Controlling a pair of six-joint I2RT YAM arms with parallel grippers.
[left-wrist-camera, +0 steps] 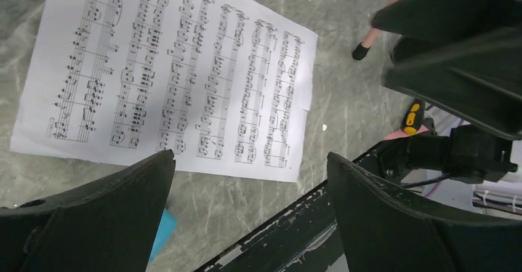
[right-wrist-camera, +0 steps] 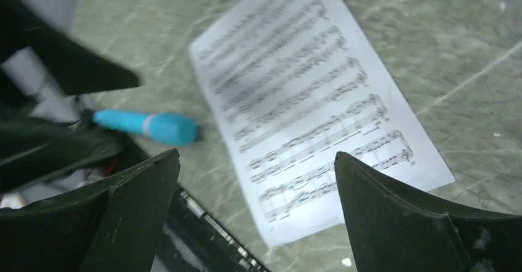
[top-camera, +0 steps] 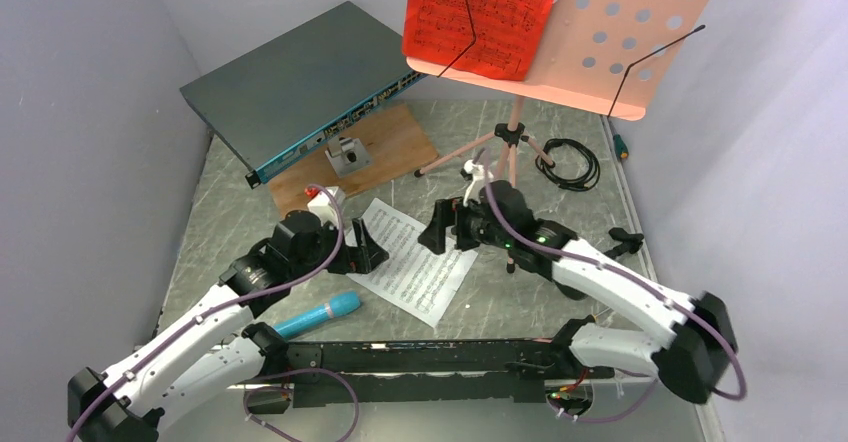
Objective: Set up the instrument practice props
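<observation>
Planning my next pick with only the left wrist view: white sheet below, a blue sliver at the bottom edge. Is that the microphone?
Observer: Yes, the cyan microphone lies flat beside the white sheet, not touching it, close to the left gripper.
Operator: Anything on the stand?
Observer: A red page sits on the pink music stand, on its left side.
Operator: The right arm?
Observer: The right gripper hovers above the white sheet, jaws open, empty.
</observation>
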